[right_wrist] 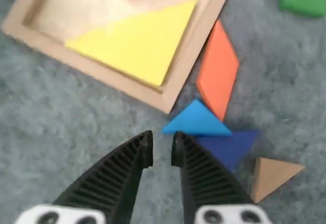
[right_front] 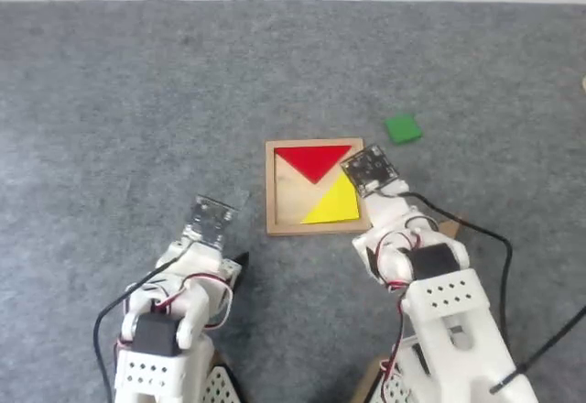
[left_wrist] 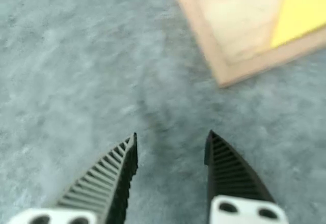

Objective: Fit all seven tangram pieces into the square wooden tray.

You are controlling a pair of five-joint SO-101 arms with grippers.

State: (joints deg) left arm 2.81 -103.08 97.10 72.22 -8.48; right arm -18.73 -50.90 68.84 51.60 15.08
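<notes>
- Light-blue triangle (right_wrist: 196, 121) lay on the desk (right_wrist: 56, 127) just beside a corner of the tray (right_wrist: 178, 84), with your right pincer (right_wrist: 161, 150) barely parted beside it.
- You likely needed wider jaws first; your left pincer (left_wrist: 170, 142) hung open, empty.

A: What sort of place are we logging?
B: It is looking like a robotics lab bench. Grey felt is covering the desk (right_front: 137, 82). A left arm (right_front: 169, 325) and a right arm (right_front: 449, 302), both white, are sitting there, trailing a loose black cable (right_front: 502, 256).
</notes>
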